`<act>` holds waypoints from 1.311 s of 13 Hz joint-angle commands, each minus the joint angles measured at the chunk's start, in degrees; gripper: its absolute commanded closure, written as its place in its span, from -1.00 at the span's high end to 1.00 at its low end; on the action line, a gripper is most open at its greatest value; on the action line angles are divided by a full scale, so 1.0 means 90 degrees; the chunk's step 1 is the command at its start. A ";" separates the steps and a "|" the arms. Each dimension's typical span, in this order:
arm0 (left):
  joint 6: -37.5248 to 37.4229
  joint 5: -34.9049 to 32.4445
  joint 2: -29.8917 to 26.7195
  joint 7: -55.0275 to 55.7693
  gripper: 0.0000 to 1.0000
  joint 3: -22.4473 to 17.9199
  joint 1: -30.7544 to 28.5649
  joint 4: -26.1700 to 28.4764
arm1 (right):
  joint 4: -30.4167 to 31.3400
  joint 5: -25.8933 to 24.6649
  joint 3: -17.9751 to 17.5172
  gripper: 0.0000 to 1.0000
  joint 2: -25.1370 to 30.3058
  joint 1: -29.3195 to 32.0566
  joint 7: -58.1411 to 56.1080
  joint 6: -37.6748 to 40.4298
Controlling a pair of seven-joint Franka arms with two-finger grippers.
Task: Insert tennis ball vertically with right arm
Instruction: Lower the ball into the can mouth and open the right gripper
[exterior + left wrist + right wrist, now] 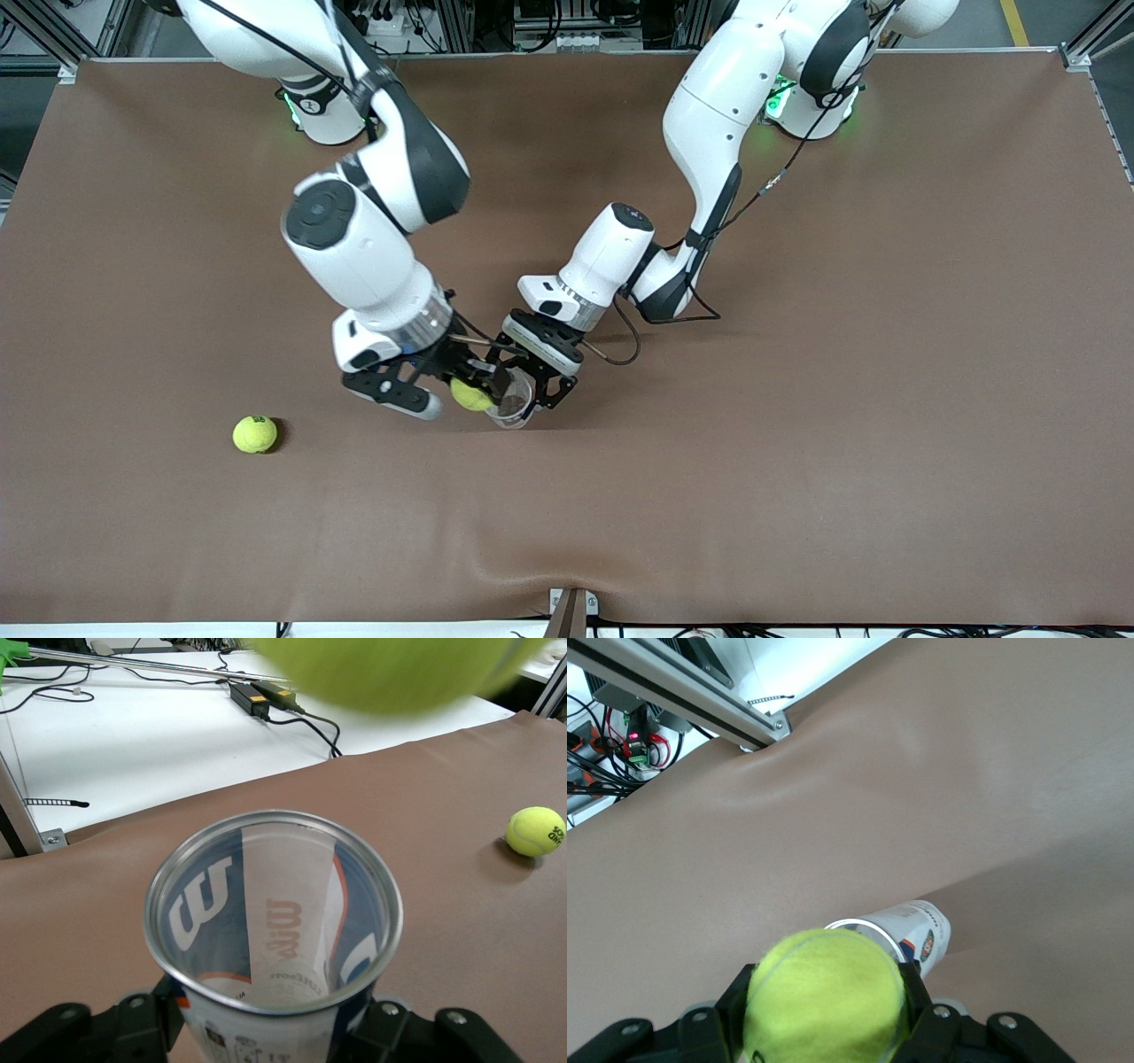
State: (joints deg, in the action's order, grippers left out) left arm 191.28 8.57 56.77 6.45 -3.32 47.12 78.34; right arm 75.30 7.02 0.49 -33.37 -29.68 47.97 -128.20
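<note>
Ball (470, 395), clamped in right gripper (468, 390) jaws, sat just beside can (514, 406) mouth; can gripped upright in left gripper (530, 390) jaws.

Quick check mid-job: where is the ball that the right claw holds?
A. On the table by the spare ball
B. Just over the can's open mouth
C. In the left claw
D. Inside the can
B: the right claw grips the ball beside and above the rim of the can held by the left claw; the can looks empty.

Brown table (797, 443), one loose tennis ball (254, 434) lying on it
</note>
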 commanded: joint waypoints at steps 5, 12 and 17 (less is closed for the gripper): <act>0.0105 0.0083 0.0206 -0.0141 0.37 -0.0139 0.0116 -0.0159 | -0.0164 0.0011 0.0073 -0.75 -0.0325 -0.0149 0.0149 -0.0188; 0.0144 0.0083 0.0236 -0.0141 0.36 -0.0149 0.0126 -0.0169 | -0.0134 0.0040 0.0073 0.02 -0.0463 -0.0198 0.0198 -0.0452; 0.0144 0.0083 0.0216 -0.0141 0.37 -0.0237 0.0253 -0.0169 | -0.0115 0.0040 0.0073 1.00 -0.0472 -0.0227 0.0198 -0.0472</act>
State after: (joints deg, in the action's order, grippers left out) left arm 192.16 8.57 57.15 5.58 -4.34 48.34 78.30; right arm 75.26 7.03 0.52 -36.99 -31.04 48.92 -132.12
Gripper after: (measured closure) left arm 0.313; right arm 0.057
